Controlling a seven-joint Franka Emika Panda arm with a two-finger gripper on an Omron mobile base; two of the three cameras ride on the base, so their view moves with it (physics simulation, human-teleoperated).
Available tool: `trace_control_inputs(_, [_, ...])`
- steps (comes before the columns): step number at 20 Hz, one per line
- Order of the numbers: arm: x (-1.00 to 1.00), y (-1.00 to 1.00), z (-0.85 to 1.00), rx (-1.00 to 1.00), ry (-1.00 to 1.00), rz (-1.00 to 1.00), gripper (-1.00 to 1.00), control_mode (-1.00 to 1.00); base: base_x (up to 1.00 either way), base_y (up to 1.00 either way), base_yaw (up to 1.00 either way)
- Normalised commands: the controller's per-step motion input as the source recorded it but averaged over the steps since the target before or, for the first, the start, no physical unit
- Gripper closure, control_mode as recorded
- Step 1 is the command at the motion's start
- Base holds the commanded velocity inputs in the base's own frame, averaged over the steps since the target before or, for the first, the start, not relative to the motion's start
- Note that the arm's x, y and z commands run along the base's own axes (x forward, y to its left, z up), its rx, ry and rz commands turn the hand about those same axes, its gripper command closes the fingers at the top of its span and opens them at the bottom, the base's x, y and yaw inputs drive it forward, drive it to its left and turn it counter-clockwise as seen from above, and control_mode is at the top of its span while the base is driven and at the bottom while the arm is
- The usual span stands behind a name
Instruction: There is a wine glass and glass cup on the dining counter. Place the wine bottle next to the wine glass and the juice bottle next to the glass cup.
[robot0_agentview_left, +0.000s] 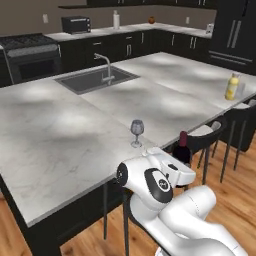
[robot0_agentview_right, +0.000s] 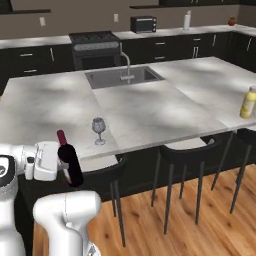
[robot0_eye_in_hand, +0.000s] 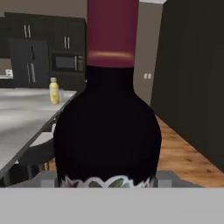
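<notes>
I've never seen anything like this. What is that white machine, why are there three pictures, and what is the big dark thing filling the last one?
The white machine is a robot arm on a drivable base, in a computer-rendered kitchen. Two pictures come from cameras on the base, behind the arm to its left and right; the third comes from a camera on its hand. The dark shape there is the wine bottle, seen close because the gripper is shut on it, holding it in the air beside the dining counter. On that marble island stand the wine glass near the edge, and far along it the juice bottle beside a glass cup. There is also a sink with a tap.
</notes>
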Motion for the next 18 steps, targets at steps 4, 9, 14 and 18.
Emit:
trace_control_inputs(4, [0.0,0.0,0.0,0.0,0.0,0.0,1.0,1.0,0.72,-0.09,0.17])
trace_control_inputs(9, [0.0,0.0,0.0,0.0,0.0,0.0,1.0,1.0,0.56,-0.01,0.21])
trace_control_inputs(14, [0.0,0.0,0.0,0.0,0.0,0.0,1.0,1.0,0.34,0.0,0.26])
trace_control_inputs(18, [0.0,0.0,0.0,0.0,0.0,0.0,1.0,1.0,0.13,-0.02,0.14])
